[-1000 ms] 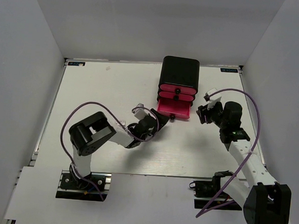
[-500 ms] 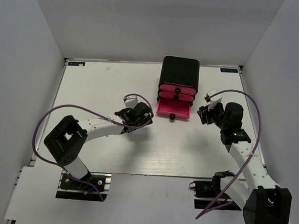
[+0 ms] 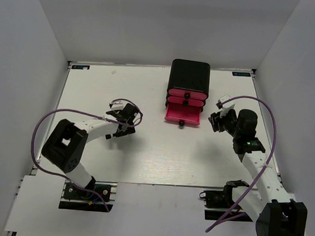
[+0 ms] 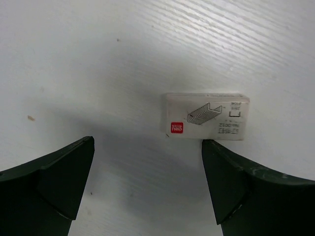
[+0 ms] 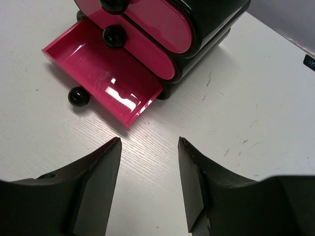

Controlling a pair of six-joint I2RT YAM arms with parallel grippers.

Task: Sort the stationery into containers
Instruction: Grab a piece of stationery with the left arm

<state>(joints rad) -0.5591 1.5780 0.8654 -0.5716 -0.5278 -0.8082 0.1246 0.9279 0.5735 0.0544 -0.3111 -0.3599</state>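
A tiny whitish block (image 4: 205, 116), a staple box with a red logo, lies flat on the table just past my left gripper's right fingertip. My left gripper (image 4: 147, 147) is open and empty above the table; in the top view it (image 3: 125, 120) is left of centre. The black cabinet (image 3: 189, 76) holds three pink drawers. The bottom drawer (image 3: 183, 115) is pulled out and looks empty in the right wrist view (image 5: 106, 73). My right gripper (image 5: 148, 143) is open and empty, just right of the drawer (image 3: 216, 120). No pens or markers show.
The white table (image 3: 160, 155) ends at walls on the left, back and right. The open drawer's black knob (image 5: 78, 96) sticks out toward the front. Purple cables loop over both arms.
My left arm has swung left, away from the open drawer to the left middle of the table, now over the whitish block. My right arm has barely moved.
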